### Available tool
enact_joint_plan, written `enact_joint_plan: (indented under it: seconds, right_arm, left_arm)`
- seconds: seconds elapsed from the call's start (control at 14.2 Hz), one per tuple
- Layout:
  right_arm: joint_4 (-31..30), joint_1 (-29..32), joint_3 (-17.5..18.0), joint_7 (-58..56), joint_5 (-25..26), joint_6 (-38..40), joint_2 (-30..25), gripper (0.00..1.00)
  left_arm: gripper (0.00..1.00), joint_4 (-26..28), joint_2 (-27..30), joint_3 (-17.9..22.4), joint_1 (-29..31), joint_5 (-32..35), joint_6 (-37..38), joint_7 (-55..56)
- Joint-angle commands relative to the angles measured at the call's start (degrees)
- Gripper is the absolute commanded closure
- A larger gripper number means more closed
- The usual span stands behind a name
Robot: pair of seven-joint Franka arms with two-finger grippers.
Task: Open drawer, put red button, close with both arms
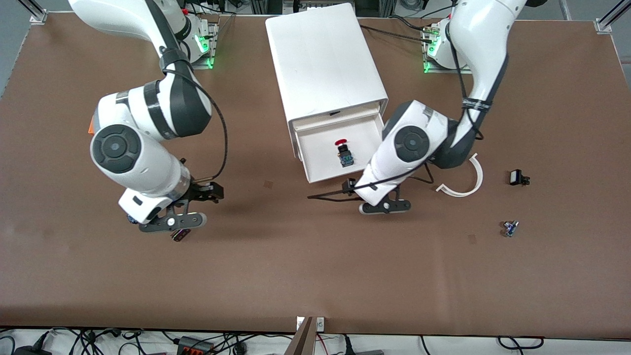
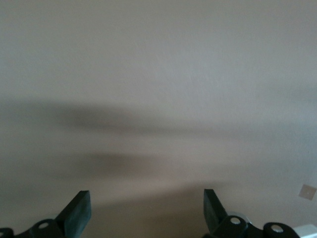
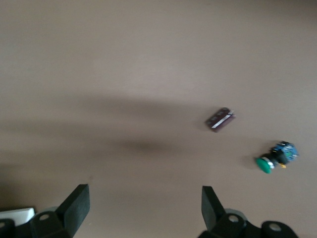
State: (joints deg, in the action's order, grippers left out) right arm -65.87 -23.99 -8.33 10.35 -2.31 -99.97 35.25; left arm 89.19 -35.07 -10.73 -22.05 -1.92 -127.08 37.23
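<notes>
I see the wide, shallow white plastic drawer (image 1: 323,158) pulled well out of the front of its boxy white cabinet (image 1: 325,59), toward the front camera, its tray open to view. On the drawer's floor, about midway along, lies the tiny red button (image 1: 343,152): red mushroom cap toward the cabinet, black-and-blue body toward the drawer's front edge. It touches none of the drawer's walls.

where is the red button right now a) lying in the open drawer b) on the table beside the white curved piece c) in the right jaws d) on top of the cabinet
a: the red button lies on the floor of the pulled-out drawer, with neither arm touching it.
</notes>
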Motion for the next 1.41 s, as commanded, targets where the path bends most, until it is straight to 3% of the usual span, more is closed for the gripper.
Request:
enact_joint_plan:
  seconds: [0.0,0.21,0.35,0.7,0.84,1.34]
  right_arm:
    - [-2.42,3.93,0.25,-1.56,0.29,1.26,-3.52,0.0]
    - [-2.68,7.19,0.25,-1.21,0.11,2.32,-5.45,0.0]
    - [-3.29,9.56,0.33,-1.99,0.37,1.71,-7.12,0.0]
    - [-11.2,15.97,0.69,-6.19,-0.24,0.47,-16.34,0.0]
    - [-13.75,19.92,2.34,-9.8,-0.24,0.65,-19.15,0.0]
    - [-18.67,20.91,2.44,-12.63,2.21,5.57,-25.22,0.0]
  left_arm:
    - [0.0,3.79,2.11,0.54,-2.03,0.16,-1.42,2.67]
    - [0.0,5.99,4.21,0.28,-2.12,-0.36,4.26,3.38]
    - [0.0,6.08,4.48,-3.05,-1.51,-0.54,9.81,3.55]
    - [0.0,8.19,4.48,-4.65,-1.24,-4.65,12.73,6.28]
    - [0.0,8.19,4.48,-4.73,-1.5,-6.43,13.6,6.63]
    - [0.0,8.02,5.27,-6.67,-1.95,-6.43,18.53,10.76]
